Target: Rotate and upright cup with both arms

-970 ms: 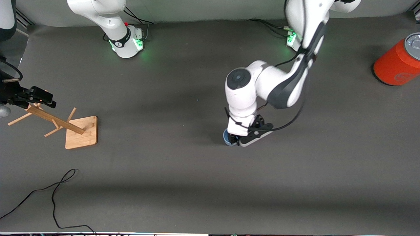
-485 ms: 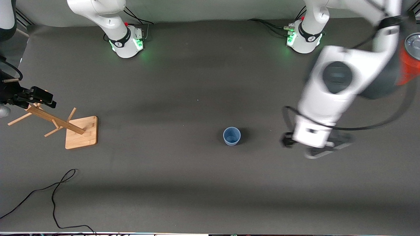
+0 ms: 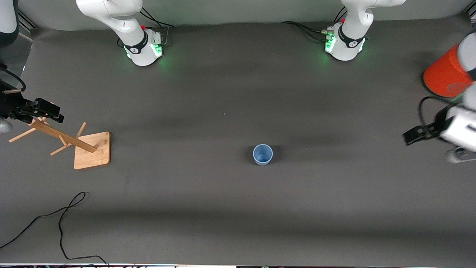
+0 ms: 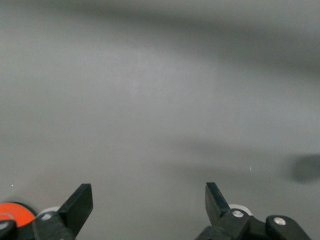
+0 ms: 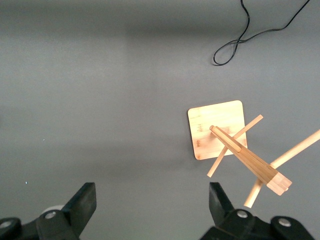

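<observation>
The pale-blue cup stands upright on the dark table near the middle, mouth up, with nothing touching it. My left gripper is up over the table at the left arm's end, next to the orange cylinder and well away from the cup. In the left wrist view it is open and empty over bare table. My right gripper waits over the wooden rack at the right arm's end. In the right wrist view it is open and empty. The cup shows in neither wrist view.
A big orange cylinder stands at the left arm's end; its edge shows in the left wrist view. A wooden peg rack on a square base stands at the right arm's end, also in the right wrist view. A black cable lies nearer the front camera.
My left gripper let go of the cup, rose and swung away to the left arm's end of the table. The cup stays upright in place. The right arm has not moved.
</observation>
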Tool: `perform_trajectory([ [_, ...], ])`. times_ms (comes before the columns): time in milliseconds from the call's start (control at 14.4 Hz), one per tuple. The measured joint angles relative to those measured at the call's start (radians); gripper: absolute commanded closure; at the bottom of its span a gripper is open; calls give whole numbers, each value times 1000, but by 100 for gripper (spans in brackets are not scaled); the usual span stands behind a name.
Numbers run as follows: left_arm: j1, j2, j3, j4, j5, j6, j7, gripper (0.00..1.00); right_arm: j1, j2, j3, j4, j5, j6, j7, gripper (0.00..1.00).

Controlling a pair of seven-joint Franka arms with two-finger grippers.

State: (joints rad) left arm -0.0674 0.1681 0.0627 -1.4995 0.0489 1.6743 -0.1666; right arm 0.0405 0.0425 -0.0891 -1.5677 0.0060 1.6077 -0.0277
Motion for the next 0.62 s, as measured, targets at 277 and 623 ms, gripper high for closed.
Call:
perform_trajectory([
  [277, 1, -27, 102, -19, -68, -10, 142, 0, 0, 0, 0, 0, 0, 0, 0, 0],
  [623, 40, -26, 33, -25, -69, -17, 149, 0, 0, 0, 0, 0, 0, 0, 0, 0],
])
